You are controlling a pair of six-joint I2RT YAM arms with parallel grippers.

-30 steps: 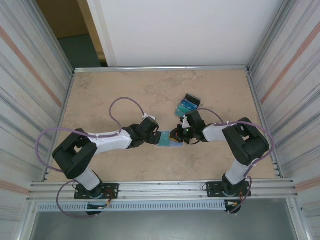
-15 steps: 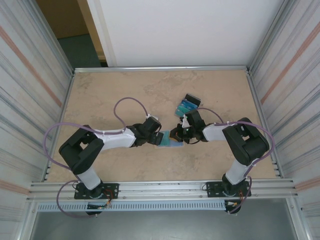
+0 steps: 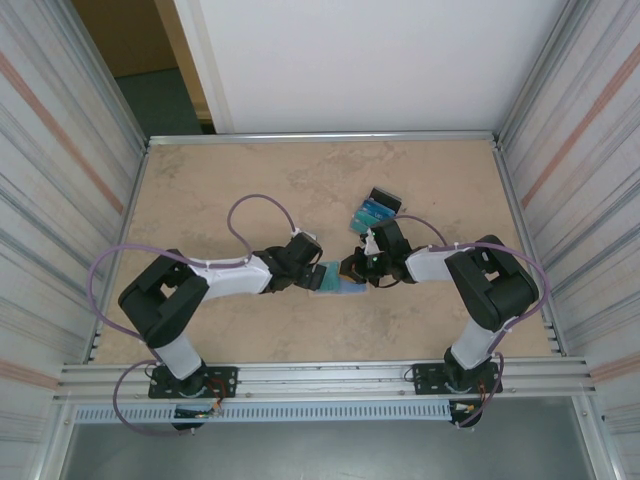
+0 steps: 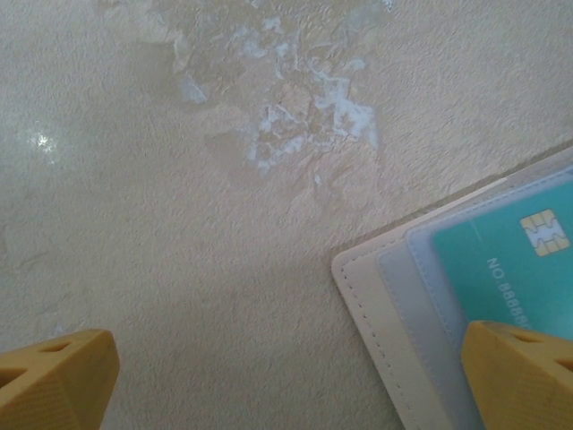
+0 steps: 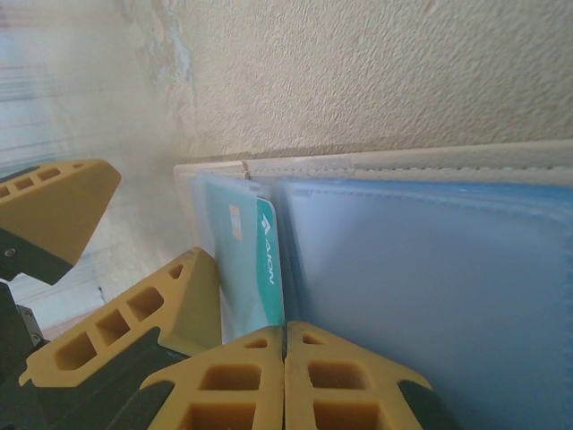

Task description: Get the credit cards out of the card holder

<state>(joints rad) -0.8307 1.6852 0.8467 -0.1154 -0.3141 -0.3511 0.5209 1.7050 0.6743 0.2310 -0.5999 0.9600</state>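
Card holder lies open at the middle of the tan table, pale blue inner face up, with a teal card tucked in the pocket at its left end. Left gripper hangs low over that end, jaws spread wide, one finger above the teal card and the other above bare table. Right gripper is closed, fingertips pressed together at the holder's inner face just beside the teal card; teal, blue and black credit cards lie piled on the table just beyond it.
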